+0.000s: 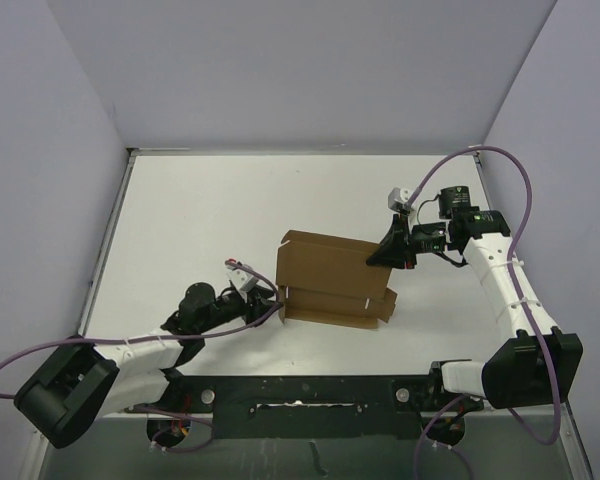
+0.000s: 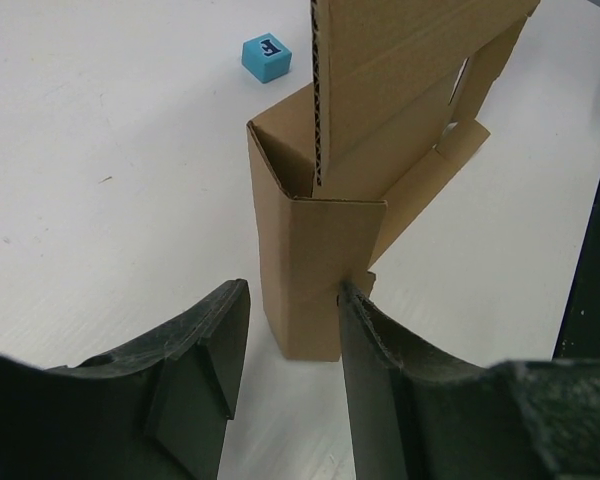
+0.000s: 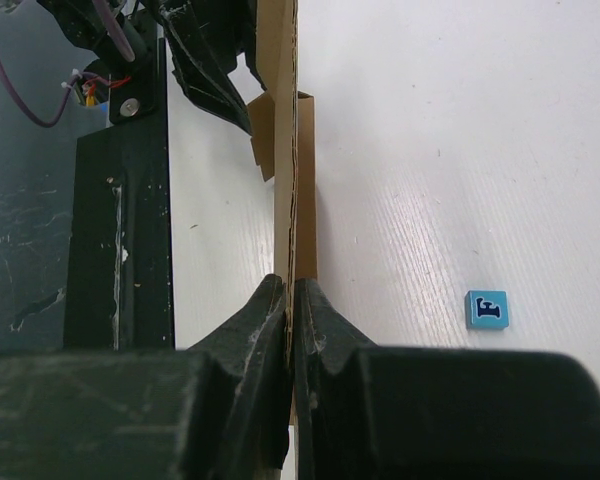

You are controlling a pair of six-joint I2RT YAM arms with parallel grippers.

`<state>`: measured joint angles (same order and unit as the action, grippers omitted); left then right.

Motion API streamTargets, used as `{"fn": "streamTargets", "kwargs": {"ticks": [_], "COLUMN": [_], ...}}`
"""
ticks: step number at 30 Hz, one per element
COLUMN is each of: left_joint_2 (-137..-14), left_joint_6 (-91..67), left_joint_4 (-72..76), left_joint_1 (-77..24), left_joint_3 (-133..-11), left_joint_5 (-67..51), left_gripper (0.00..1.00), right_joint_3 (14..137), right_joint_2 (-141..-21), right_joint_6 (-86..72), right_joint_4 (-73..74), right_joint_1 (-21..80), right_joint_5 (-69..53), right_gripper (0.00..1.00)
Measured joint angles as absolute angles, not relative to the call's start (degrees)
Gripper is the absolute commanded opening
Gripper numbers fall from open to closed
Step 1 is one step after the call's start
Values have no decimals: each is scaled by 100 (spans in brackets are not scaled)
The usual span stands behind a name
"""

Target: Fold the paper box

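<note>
The paper box [image 1: 330,280] is a brown cardboard piece, partly folded, standing at the middle of the table with one panel raised. My right gripper [image 1: 385,252] is shut on the right edge of that raised panel. The right wrist view shows the thin cardboard edge [image 3: 291,150] pinched between the fingertips of that gripper [image 3: 292,298]. My left gripper [image 2: 292,300] stands open at the box's left end [image 2: 315,260]. Its right finger [image 2: 365,340] touches the box's near corner; its left finger [image 2: 215,340] is apart from it.
A small blue cube [image 2: 266,58] lies on the white table beyond the box, also seen as a blue cube [image 3: 486,309] in the right wrist view. The black base rail [image 1: 300,395] runs along the near edge. Grey walls enclose the table.
</note>
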<state>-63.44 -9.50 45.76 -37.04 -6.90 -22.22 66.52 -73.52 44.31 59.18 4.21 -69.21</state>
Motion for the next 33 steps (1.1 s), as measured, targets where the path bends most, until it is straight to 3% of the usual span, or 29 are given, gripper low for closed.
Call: {"fn": "streamTargets", "kwargs": {"ticks": [33], "left_joint_2": [-7717], "left_joint_6": [-357], "left_joint_4": [5795], "left_joint_1": [-4187], "left_joint_3": [-943], "left_joint_5": [-1208], "left_gripper": [44], "right_joint_3": [6650], "right_joint_2": [-7352], "right_joint_6": [4440], "right_joint_4": [5916], "right_joint_1": [421], "right_joint_5": [-6987], "right_gripper": [0]}}
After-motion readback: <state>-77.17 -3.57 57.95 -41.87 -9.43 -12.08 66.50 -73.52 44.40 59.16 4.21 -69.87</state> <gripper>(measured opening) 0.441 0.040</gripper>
